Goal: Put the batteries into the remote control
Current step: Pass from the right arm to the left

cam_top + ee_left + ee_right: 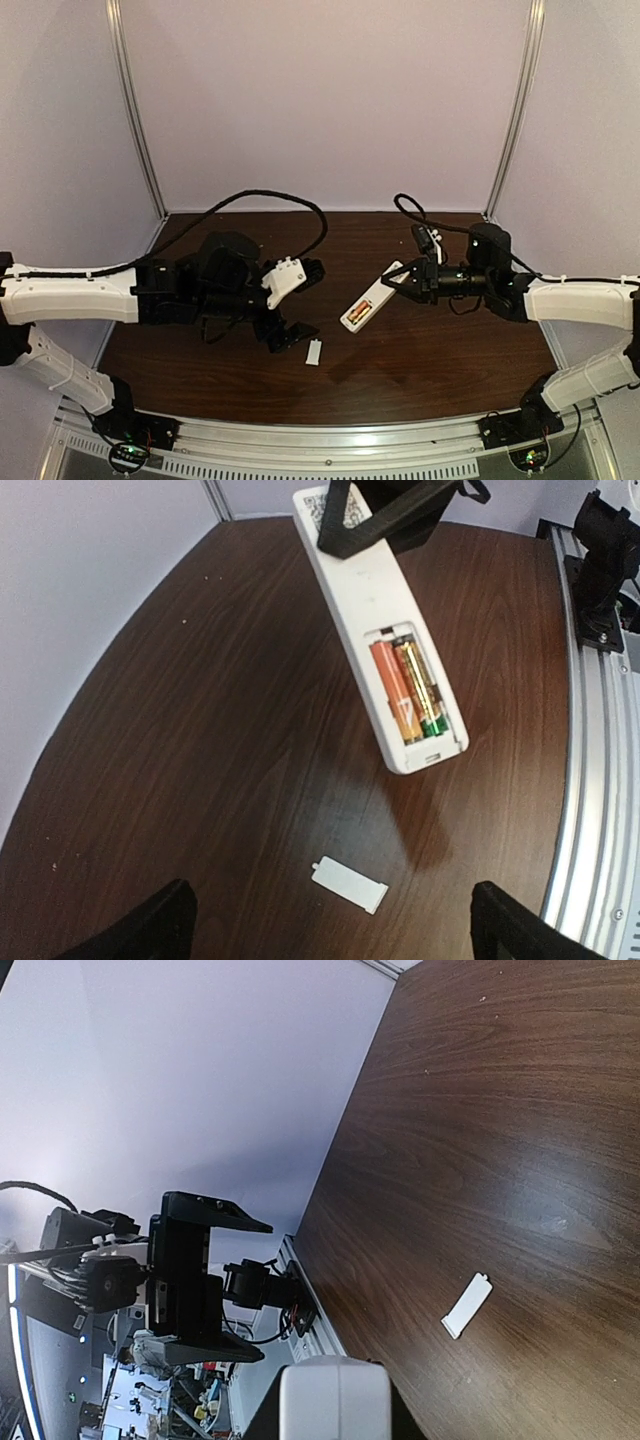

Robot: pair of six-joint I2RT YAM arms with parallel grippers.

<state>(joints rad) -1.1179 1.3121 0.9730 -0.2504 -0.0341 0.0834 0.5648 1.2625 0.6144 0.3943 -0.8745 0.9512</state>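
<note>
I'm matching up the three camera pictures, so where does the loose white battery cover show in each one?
Top external: battery cover lower centre, just nearer the arm bases than the remote control.
Left wrist: bottom centre, below the remote control's open end.
Right wrist: lower right, on bare wood.
Shared landmark: the remote control, at the right wrist view's bottom edge.

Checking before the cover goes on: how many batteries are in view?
2. An orange battery and a gold battery lie side by side in the open compartment of the remote. No others visible.
</note>
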